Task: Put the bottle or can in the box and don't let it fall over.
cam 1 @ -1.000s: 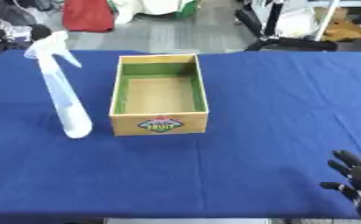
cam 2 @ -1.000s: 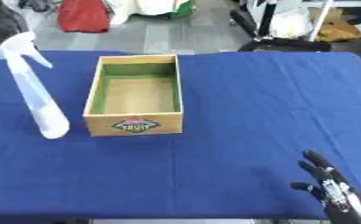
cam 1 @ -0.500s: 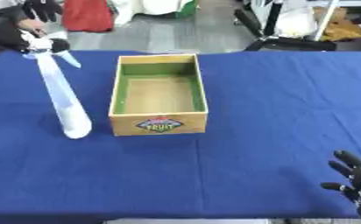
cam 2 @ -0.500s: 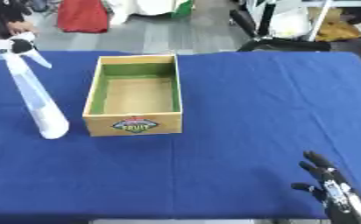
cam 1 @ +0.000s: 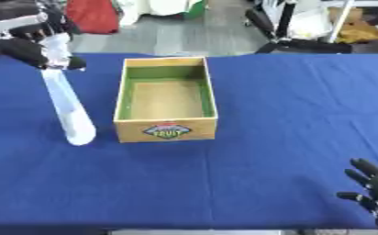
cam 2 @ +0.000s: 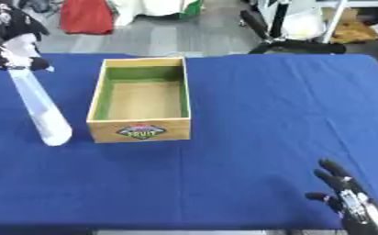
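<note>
The tall translucent white spray bottle point(cam 1: 67, 110) stood on the blue-covered desk point(cam 1: 288, 114), just left of the open wooden box with green inner walls point(cam 1: 165, 98). My left robot hand point(cam 1: 33, 39) had its fingers still open around the bottle's top. Well right of the box, at the desk's near edge, my right robot hand point(cam 2: 349, 199) rested with fingers relaxed, holding nothing.

A blue cloth covers the surface point(cam 1: 288, 114). Beyond its far edge lies grey floor point(cam 1: 160, 39), with a red bag point(cam 1: 92, 16), a black chair base point(cam 1: 304, 43) and yellow-brown clutter point(cam 1: 361, 25).
</note>
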Robot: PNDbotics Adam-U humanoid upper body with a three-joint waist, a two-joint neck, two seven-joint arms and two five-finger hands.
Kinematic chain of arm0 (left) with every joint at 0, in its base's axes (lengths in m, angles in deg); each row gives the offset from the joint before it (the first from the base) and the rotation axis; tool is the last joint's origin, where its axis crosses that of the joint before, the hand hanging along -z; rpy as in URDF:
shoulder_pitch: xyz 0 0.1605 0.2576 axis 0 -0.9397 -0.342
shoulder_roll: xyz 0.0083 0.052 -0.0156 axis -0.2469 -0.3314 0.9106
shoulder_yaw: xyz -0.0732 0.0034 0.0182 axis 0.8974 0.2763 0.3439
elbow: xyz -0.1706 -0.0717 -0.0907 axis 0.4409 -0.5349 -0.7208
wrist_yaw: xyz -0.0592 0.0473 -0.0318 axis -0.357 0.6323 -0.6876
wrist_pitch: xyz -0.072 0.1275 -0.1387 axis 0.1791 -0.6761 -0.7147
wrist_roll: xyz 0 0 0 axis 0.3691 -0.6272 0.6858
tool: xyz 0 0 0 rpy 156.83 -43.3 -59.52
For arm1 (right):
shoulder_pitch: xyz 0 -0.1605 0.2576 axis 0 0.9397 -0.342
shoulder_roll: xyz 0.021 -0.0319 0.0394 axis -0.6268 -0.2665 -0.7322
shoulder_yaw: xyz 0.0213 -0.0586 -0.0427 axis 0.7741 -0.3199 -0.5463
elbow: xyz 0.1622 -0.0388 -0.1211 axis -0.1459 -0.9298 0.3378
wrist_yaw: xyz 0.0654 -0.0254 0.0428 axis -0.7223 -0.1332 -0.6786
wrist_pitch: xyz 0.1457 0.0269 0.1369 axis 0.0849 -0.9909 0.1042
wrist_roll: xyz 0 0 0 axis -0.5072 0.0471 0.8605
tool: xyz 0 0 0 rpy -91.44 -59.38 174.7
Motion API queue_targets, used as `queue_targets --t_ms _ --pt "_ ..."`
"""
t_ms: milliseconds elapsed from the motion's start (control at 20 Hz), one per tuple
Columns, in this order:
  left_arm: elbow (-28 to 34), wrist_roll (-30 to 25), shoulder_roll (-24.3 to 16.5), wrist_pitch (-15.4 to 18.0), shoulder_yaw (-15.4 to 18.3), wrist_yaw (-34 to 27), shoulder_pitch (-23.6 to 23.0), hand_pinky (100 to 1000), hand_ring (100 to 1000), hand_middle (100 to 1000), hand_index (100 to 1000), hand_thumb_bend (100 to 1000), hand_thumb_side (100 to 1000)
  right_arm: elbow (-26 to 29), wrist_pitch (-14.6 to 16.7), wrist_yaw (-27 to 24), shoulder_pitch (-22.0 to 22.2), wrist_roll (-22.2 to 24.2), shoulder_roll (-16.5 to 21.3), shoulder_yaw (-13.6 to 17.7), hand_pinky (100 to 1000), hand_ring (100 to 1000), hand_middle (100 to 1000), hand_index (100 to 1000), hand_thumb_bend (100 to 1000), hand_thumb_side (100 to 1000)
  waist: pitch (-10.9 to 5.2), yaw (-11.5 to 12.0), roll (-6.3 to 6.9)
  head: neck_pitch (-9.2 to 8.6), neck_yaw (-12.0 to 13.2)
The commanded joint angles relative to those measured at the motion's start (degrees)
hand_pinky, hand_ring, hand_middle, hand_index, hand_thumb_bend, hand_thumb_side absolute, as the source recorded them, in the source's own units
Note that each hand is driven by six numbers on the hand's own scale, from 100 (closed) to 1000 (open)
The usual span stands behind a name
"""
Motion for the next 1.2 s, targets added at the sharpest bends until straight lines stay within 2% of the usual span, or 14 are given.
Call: queue_targets --t_ms 50,650,950,1200 --pt "-0.4 -0.3 -1.1 0.1 0.4 0.6 1.2 706 699 645 838 503 704 0.5 0.1 -0.2 -0.3 0.2 0.9 0.2 722 998 1000 1000 100 834 -0.43 0.0 0.17 0.32 0.0" --pt "-1.6 -1.2 -1.1 -0.3 0.4 1.7 0.8 673 648 602 826 488 684 0.5 0.2 -0.2 -0.3 0.3 1.0 0.2 722 998 1000 1000 100 833 -0.60 0.2 0.21 0.32 0.1" --pt "-1.7 -1.7 -1.4 -0.4 0.5 2.1 0.6 635 603 555 801 473 621 0.5 0.2 -0.1 -0.3 0.2 1.0 0.2 722 998 1000 1000 100 834 -0.56 0.1 0.23 0.32 0.1" --pt "-1.6 -2.7 -1.5 0.0 0.6 2.9 0.5 604 565 512 772 405 554 0.5 0.1 -0.1 -0.3 0.1 1.0 0.3 722 998 1000 1000 100 834 -0.56 0.1 0.25 0.32 0.1"
